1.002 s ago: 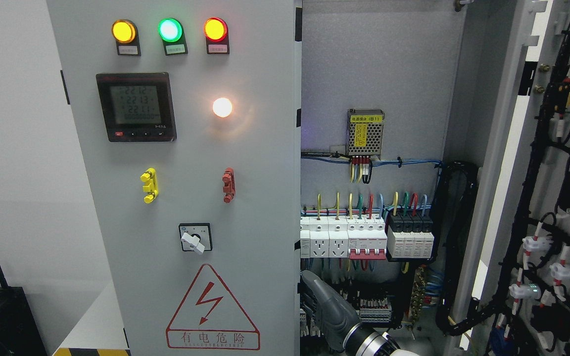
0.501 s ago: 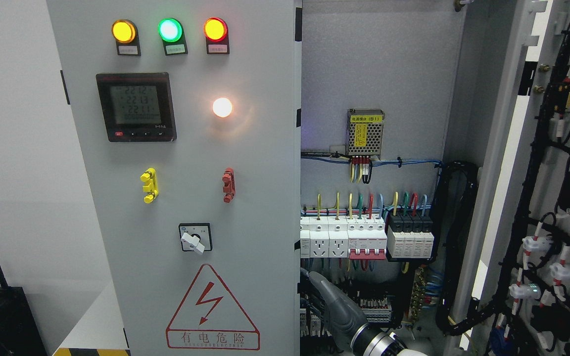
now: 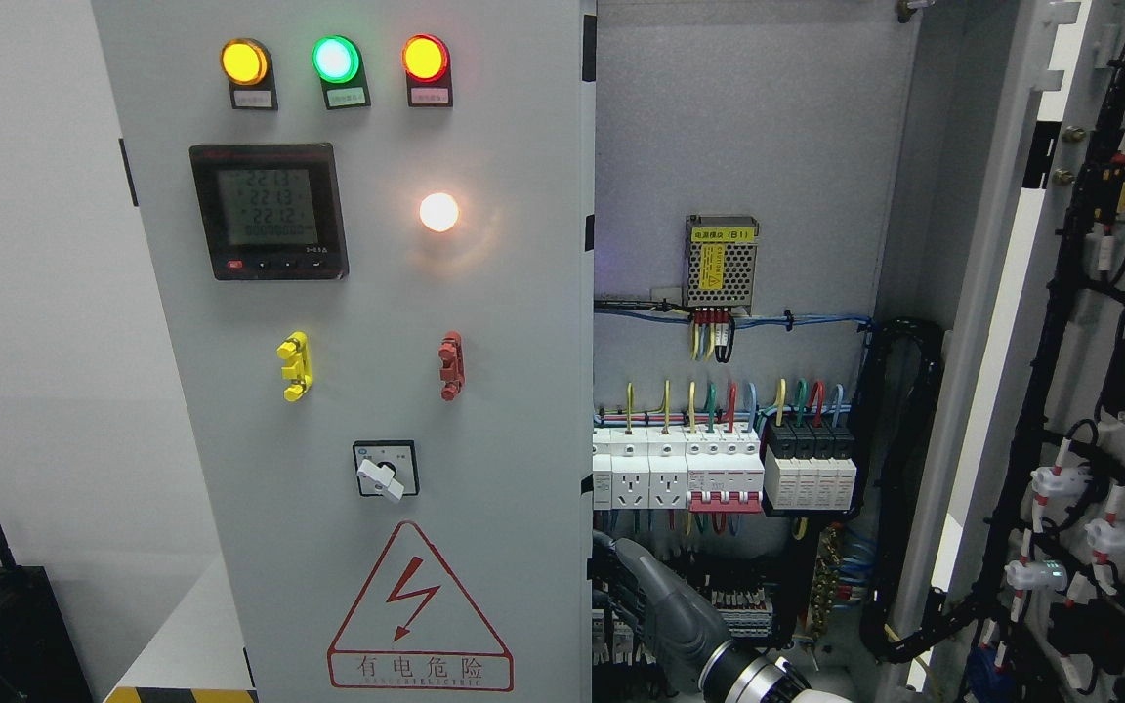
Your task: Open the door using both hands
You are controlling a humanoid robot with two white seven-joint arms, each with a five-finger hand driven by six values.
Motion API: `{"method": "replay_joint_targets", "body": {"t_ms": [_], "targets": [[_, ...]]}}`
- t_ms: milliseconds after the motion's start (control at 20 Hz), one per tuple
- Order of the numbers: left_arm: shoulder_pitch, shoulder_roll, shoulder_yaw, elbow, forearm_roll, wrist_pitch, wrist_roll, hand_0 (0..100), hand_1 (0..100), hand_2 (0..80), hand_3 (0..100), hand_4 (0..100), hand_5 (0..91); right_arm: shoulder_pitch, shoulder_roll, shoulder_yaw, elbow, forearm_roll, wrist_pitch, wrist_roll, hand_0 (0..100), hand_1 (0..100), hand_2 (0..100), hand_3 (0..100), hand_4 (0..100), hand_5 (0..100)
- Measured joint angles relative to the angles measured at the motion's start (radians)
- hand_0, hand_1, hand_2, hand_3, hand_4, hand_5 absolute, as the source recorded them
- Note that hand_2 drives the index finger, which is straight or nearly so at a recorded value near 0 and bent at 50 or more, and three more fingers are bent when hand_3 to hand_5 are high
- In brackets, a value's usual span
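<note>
I have two doors in view on the grey cabinet. The left door (image 3: pixel 367 391) is shut, its face flat to my camera. It carries three lit lamps along the top (amber, green, red), a black meter with a lit display below them, a glowing white lamp beside the meter, a yellow and a red handle at mid height, a rotary switch, and a red triangular shock warning at the bottom. The right door (image 3: pixel 1090 371) stands swung wide open at the picture's right, its inner side turned to me, hung with black cable looms and small components.
</note>
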Motion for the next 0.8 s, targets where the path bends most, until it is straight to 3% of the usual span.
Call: {"method": "replay_joint_targets", "body": {"t_ms": [801], "targets": [[-0.001, 0.0, 0.0, 0.0, 0.0, 0.0, 0.0, 0, 0, 0.0, 0, 0, 0.0, -0.031, -0.004, 0.002, 0.003, -0.002, 0.001, 0.037, 38, 0, 0, 0, 0, 0]]}}
